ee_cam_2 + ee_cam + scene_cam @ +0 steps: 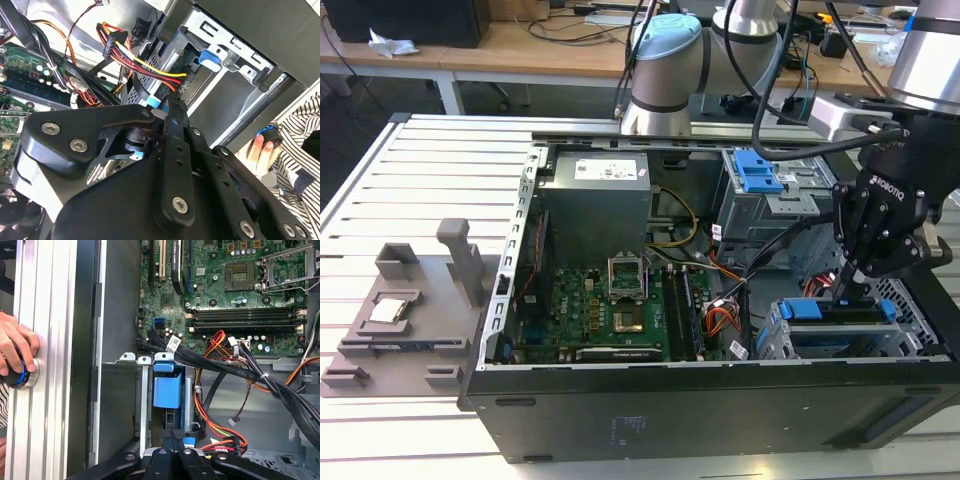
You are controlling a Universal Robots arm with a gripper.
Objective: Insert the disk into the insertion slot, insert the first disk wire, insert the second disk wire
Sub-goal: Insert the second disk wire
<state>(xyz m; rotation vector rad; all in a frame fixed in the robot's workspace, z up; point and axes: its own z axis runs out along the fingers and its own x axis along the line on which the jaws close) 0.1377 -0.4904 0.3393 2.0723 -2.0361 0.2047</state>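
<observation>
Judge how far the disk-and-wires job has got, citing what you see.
Apparently done: the disk sits in the insertion slot. In hand: the gripper is down at the disk's end, beside the red-and-yellow wires. Left: both wire connections; whether either is plugged cannot be told.

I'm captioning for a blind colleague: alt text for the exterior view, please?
The gripper hangs over the blue-framed disk, which sits in the insertion slot at the exterior view's right of an open computer case. The motherboard lies mid-case; the case rests on a slatted metal table.
</observation>
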